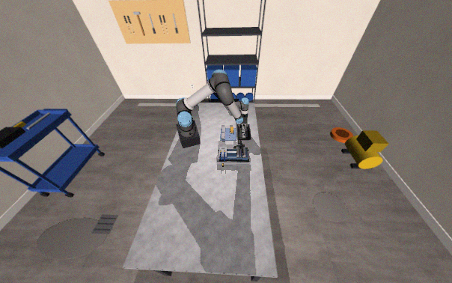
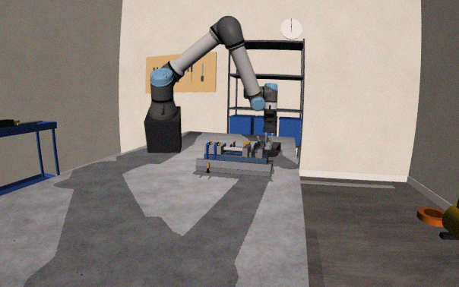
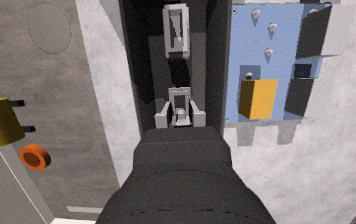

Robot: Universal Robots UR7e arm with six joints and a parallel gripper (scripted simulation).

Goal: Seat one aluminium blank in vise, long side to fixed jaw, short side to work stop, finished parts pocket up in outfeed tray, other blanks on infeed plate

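Observation:
My gripper (image 3: 180, 107) hangs over the dark outfeed tray (image 3: 175, 75) and is shut on a small grey finished part (image 3: 179, 109) held between the fingers. A second grey finished part (image 3: 176, 31) lies pocket up on the tray floor, farther along. The blue infeed plate (image 3: 272, 65) with its pins lies beside the tray, with a brass blank (image 3: 257, 98) on it. In the top view the gripper (image 1: 244, 127) is low over the tray, next to the infeed plate (image 1: 227, 133). The vise (image 1: 233, 153) stands in front of them; what is in its opening is too small to tell.
The arm's base (image 1: 188, 136) stands left of the fixtures. A shelf rack (image 1: 232, 56) with blue bins is behind the table. A blue cart (image 1: 41, 150) is at the far left, and a yellow and orange machine (image 1: 361, 146) is on the floor at the right.

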